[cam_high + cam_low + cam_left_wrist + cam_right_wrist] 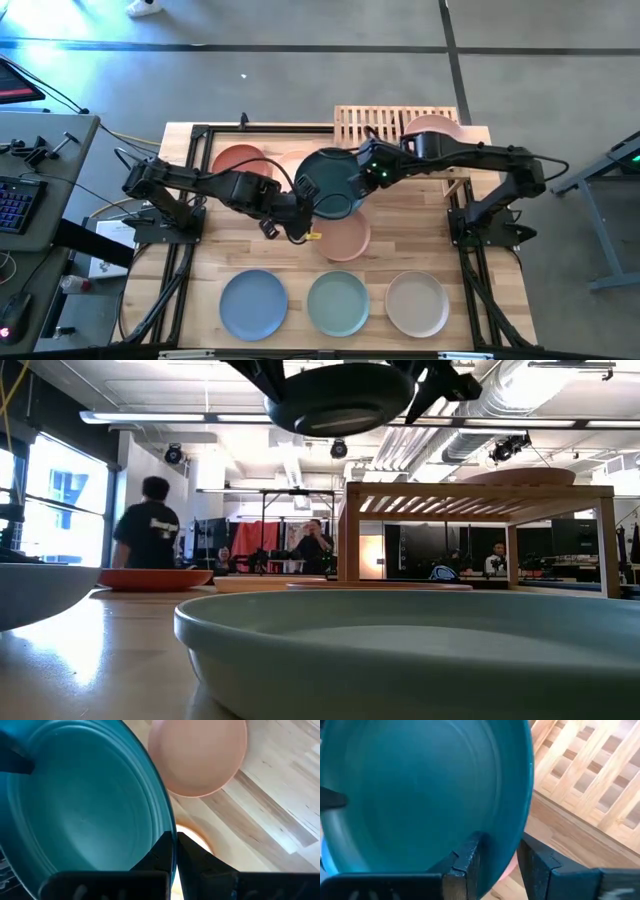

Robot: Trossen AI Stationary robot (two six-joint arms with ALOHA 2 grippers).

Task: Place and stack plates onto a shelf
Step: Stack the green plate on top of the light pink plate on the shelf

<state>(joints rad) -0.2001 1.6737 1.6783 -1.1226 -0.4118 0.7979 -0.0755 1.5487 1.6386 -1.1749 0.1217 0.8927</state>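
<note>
In the high view the dark teal plate (333, 182) sits at frame centre, lifted off the table and carried by the left arm. The left gripper (303, 212) pinches the plate's lower-left rim; in the left wrist view its fingers (167, 851) are clenched tight on the rim edge, with the plate's face (80, 810) filling the left of that frame. The right gripper (372, 172) meets the plate at its right rim; in the right wrist view its fingers (470, 857) stand either side of the rim, not yet gripping it, with the jaws part-way apart. In the low view the dark teal plate (340, 400) hangs at the top of the frame, above the level of the shelf top.

The shelf (395, 128) lies at upper centre-right, just beside the plate's upper-right edge. A pale pink plate (432, 128) already rests on its right half; the left half shows bare slats.

On the table (185, 260), the rust red plate (238, 160) lies upper left of the held plate, with another pale plate (296, 158) partly hidden beside it. A salmon plate (347, 236) lies directly below the held plate, partly under it. Along the bottom edge stand the light blue plate (253, 304), mint plate (338, 303) and beige plate (417, 303), well apart from both grippers. Bare wood stretches between this row and the arms.
</note>
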